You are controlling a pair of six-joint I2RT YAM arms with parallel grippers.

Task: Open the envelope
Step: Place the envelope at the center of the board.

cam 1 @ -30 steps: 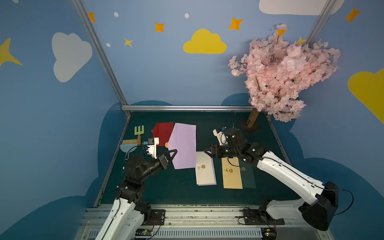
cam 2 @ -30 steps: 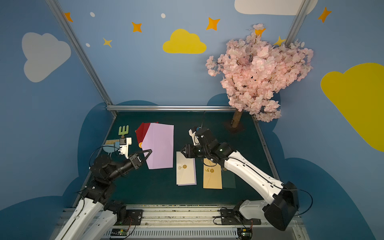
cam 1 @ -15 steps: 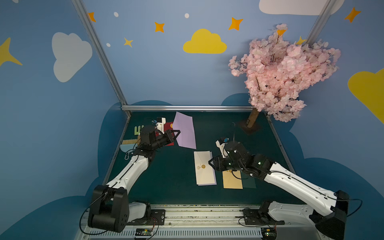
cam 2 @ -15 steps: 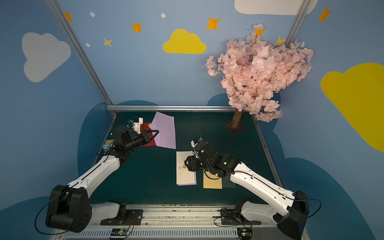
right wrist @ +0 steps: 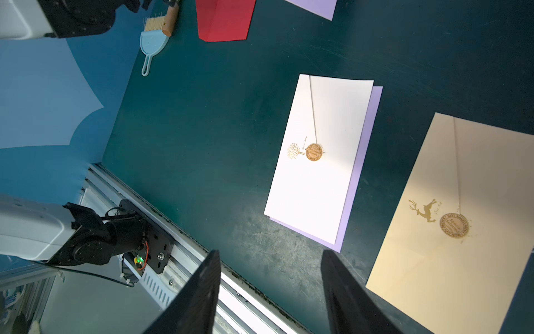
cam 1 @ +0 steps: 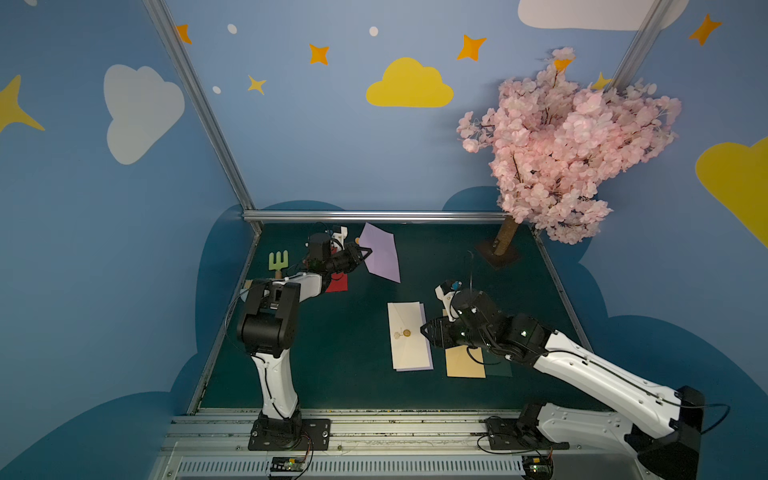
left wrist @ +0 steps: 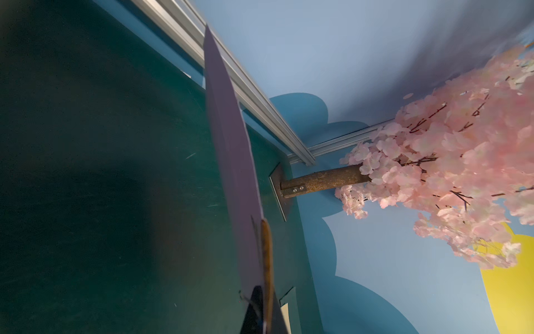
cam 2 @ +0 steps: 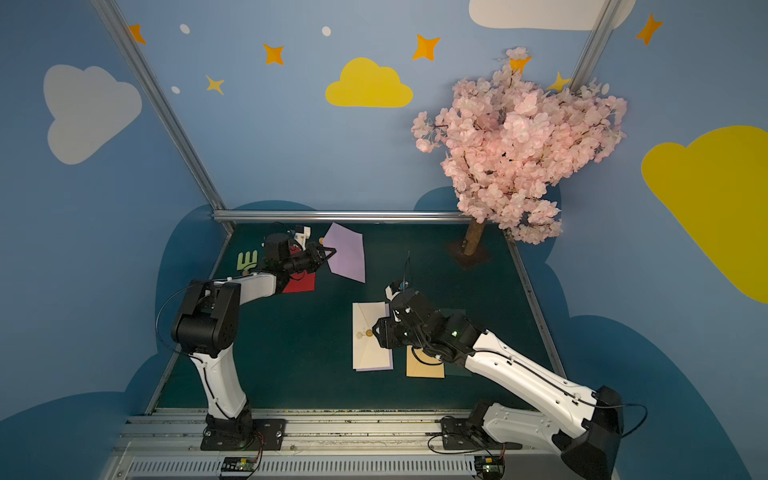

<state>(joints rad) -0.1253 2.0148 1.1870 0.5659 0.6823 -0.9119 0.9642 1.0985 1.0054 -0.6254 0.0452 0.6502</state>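
A lilac envelope (cam 1: 380, 257) (cam 2: 347, 257) hangs tilted above the back of the green table, my left gripper (cam 1: 368, 251) (cam 2: 332, 252) shut on its edge. The left wrist view shows this envelope (left wrist: 231, 162) edge-on, with a gold seal (left wrist: 267, 260) beside the pinching gripper (left wrist: 263, 303). My right gripper (cam 1: 424, 330) (cam 2: 376, 330) (right wrist: 270, 260) stands open and empty, above the right edge of a white envelope (cam 1: 409, 345) (right wrist: 320, 179). The white envelope has a gold seal and lies flat on a second lilac one.
A tan envelope (cam 1: 464, 365) (right wrist: 450, 260) and a dark green one (cam 1: 498, 368) lie under my right arm. A red envelope (cam 1: 337, 282), a green toy rake (cam 1: 277, 262) and a dustpan with brush (right wrist: 153, 40) sit at the left. The blossom tree (cam 1: 569, 145) stands back right.
My left gripper has lowered the lilac envelope and carried it toward the back. My right gripper has moved toward the front, beside the white envelope's seal.
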